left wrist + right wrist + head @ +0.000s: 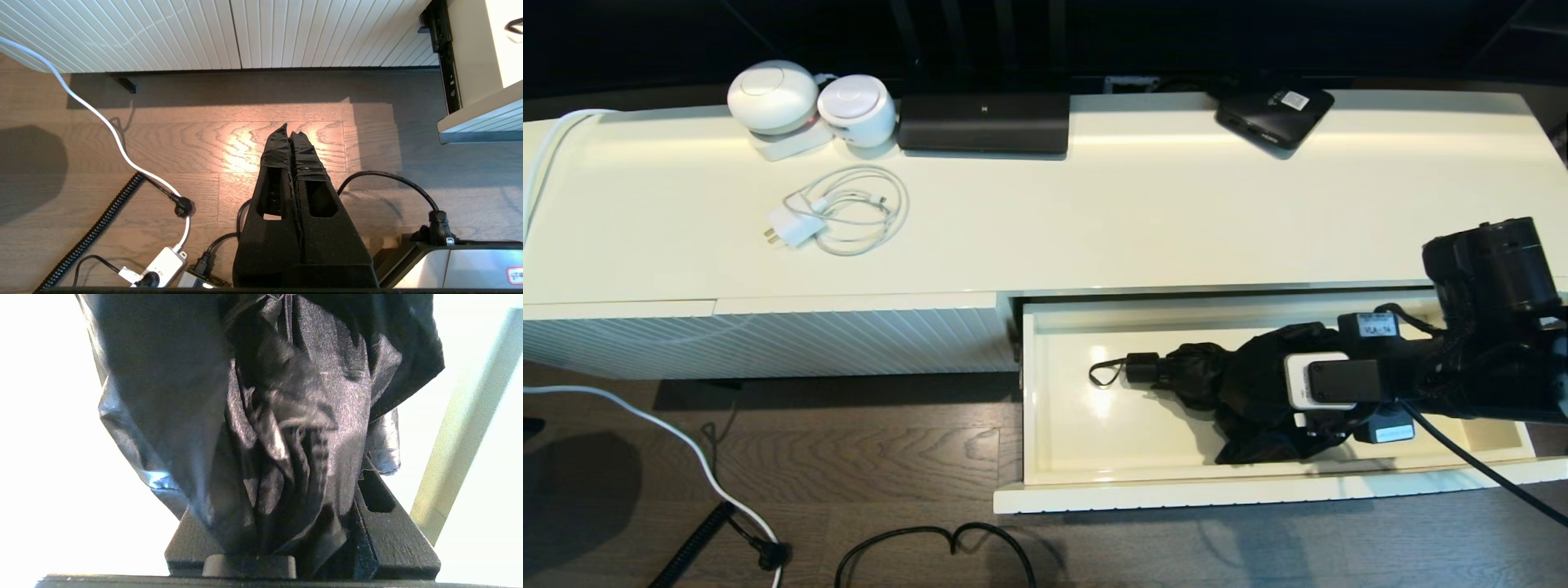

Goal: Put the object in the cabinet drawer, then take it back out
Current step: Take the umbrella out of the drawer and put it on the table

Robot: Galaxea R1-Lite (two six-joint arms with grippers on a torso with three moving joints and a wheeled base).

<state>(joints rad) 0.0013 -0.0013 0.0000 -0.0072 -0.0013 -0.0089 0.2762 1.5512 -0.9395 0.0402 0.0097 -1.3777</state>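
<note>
right pincer (286, 522) reaching into drawer (1045, 392), clamped on umbrella (1217, 376) | left pincer (291, 134) closed, parked over floor

The right gripper's (1278, 400) fingertips are hiding under the umbrella's (1217, 376) bunched fabric, the arm is covering the drawer's (1258, 490) right end, and the drawer handle is staying out of sight

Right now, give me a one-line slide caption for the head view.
Right gripper reaches into the open cabinet drawer at the black umbrella, its handle pointing toward the robot's left.
</note>
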